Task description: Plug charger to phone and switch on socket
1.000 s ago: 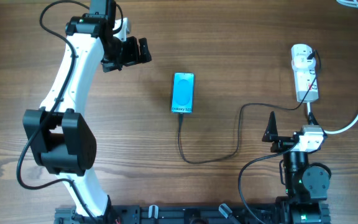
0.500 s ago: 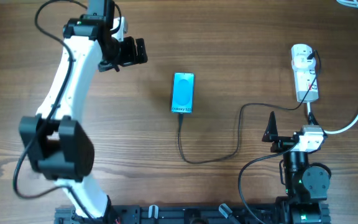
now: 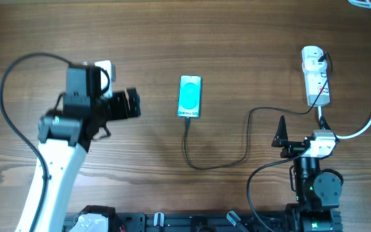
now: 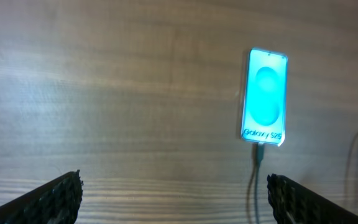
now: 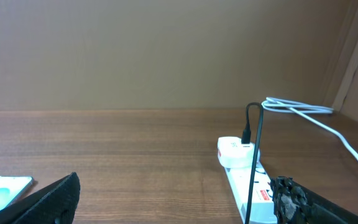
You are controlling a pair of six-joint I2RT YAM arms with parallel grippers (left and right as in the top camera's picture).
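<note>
With the charger seemingly in the phone, I am hovering my left gripper and right gripper agape, judging that the socket, right of the phone, is needing its switch pressed next.

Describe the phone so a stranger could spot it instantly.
Start at the wooden table, near its middle. The phone lies flat there, a thin black cable running from its short edge. Its glowing teal screen sets it apart from the white power strip at the right.

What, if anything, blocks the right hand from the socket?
Likely nothing: the socket lies just ahead of the open right hand; only the charger cable crosses in front.
</note>
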